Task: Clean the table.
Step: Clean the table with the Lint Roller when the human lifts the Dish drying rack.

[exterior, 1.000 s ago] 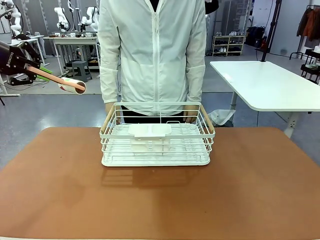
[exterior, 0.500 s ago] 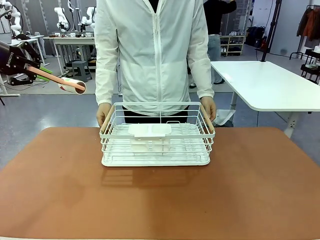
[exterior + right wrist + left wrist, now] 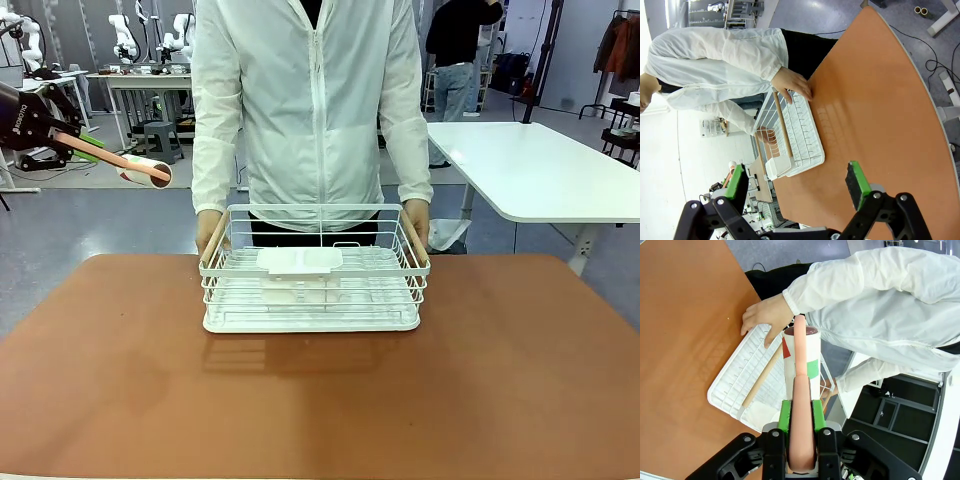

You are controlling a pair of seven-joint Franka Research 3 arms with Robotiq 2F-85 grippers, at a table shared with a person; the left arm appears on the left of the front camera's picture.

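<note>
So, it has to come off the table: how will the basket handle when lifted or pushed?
The basket is open wire, so probably light yet stiff. It sits wide and low on the table, so a push should slide it rather than tip it.

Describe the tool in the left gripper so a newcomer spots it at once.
Find the reddish-brown table, then look up past its left side to the left gripper. It is shut on a roller: a long pink handle ending in a white drum with red and green patches, unlike the white wire basket.
</note>
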